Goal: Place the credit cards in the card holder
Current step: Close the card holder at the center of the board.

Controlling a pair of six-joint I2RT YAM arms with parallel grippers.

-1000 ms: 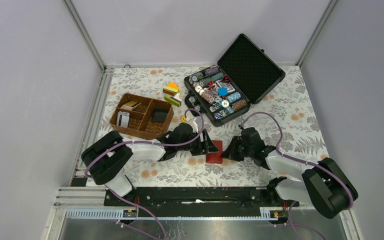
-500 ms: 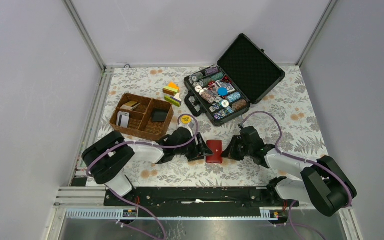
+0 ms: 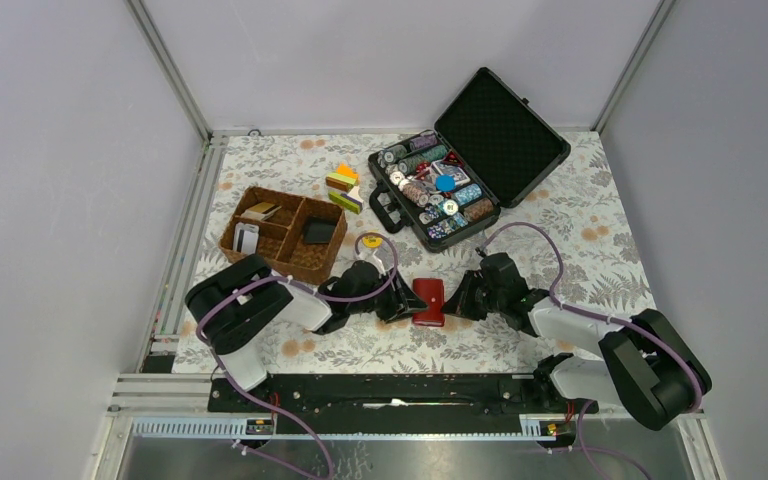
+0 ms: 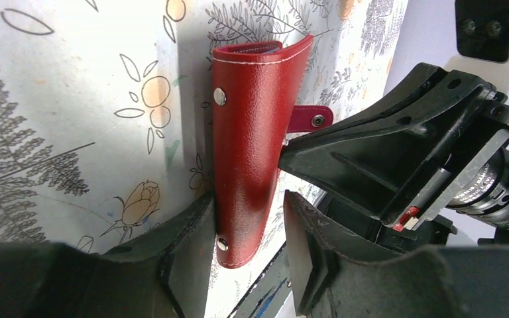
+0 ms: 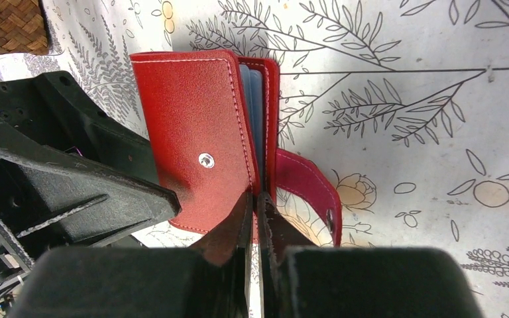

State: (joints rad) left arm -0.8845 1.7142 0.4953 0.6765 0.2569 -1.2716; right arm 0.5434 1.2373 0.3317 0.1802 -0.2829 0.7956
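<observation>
At the middle of the floral worktop (image 3: pixel 580 230), pinching one leaf of the small red leather-look bifold card holder (image 3: pixel 428 301) between narrow right fingers (image 5: pixel 273 228). Straddling its fold with half-wide left fingers (image 4: pixel 308 232), unclamped.

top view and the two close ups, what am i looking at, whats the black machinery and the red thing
Two robot arms are bolted at the near edge of a table with a flowered cloth. The wide picture comes from a fixed camera above; the close-ups come from cameras on each wrist, showing that arm's own black fingers. On the cloth: a wicker basket holding a few cards, an open black case of poker chips, coloured blocks, and a red card holder between the arms. The right gripper is shut on one edge of the card holder; the left gripper straddles its other end, open.
</observation>
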